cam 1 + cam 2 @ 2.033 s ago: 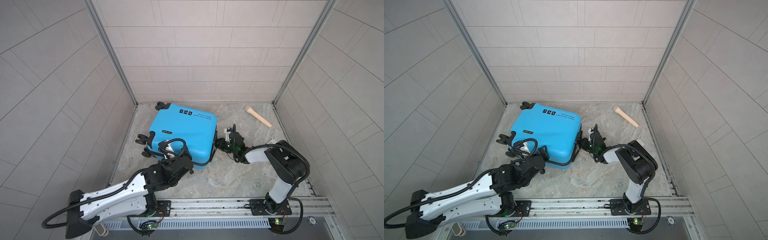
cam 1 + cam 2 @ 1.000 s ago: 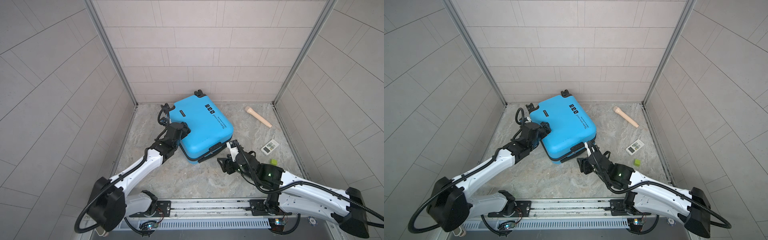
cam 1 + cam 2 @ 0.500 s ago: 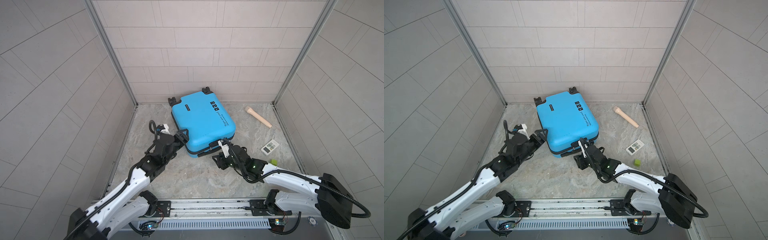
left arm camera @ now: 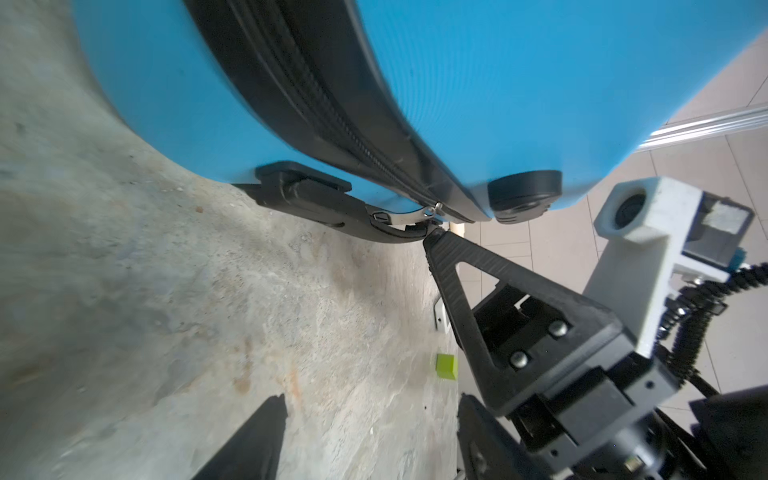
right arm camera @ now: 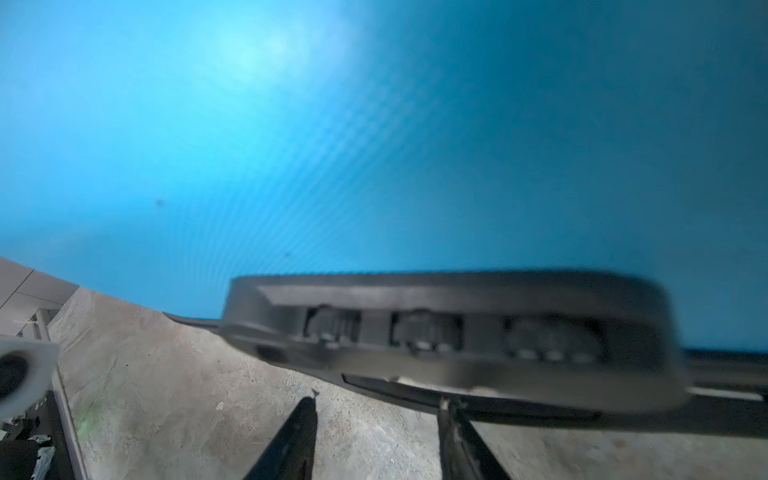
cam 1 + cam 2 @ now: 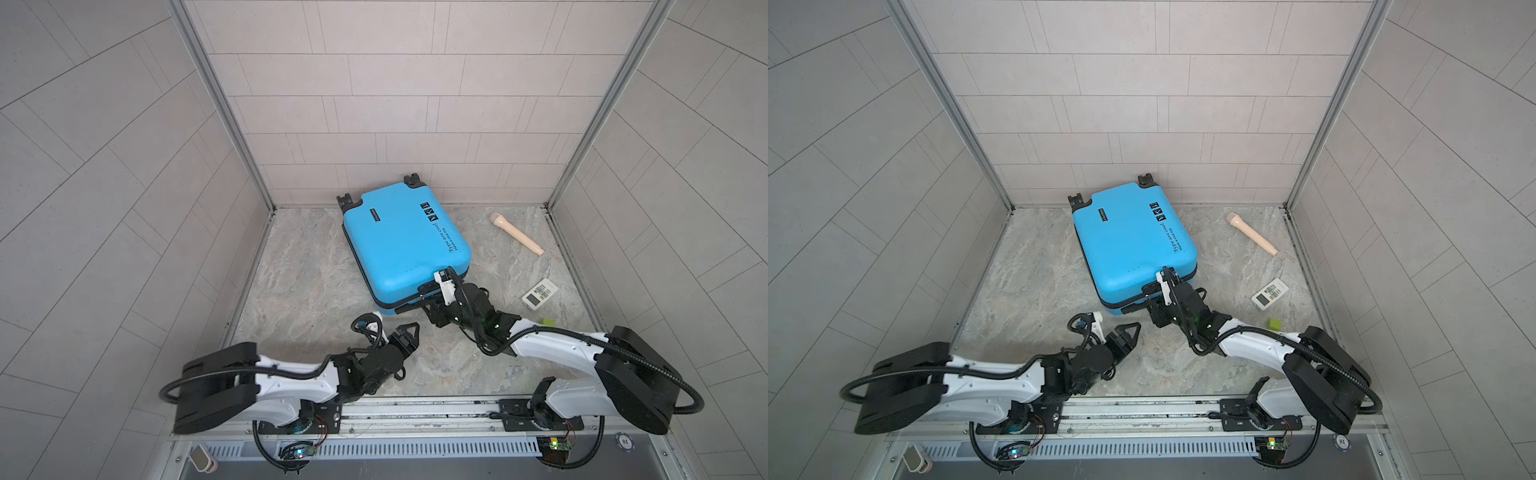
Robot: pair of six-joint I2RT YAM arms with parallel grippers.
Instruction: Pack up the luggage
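Luggage: small bright-blue hard-shell case, closed, lying flat on the marbled tabletop with its broad face up. In both top views it sits toward the back and is turned at a slant. Its black wheels are at the far end, just beside the back wall. Small black text and icons mark the upper face. A black zipper band runs round the seam, done up. The metal zipper pull lies at the near edge, beside the black handle.

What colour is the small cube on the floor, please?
Lime green; the cube shows best in the left wrist view.
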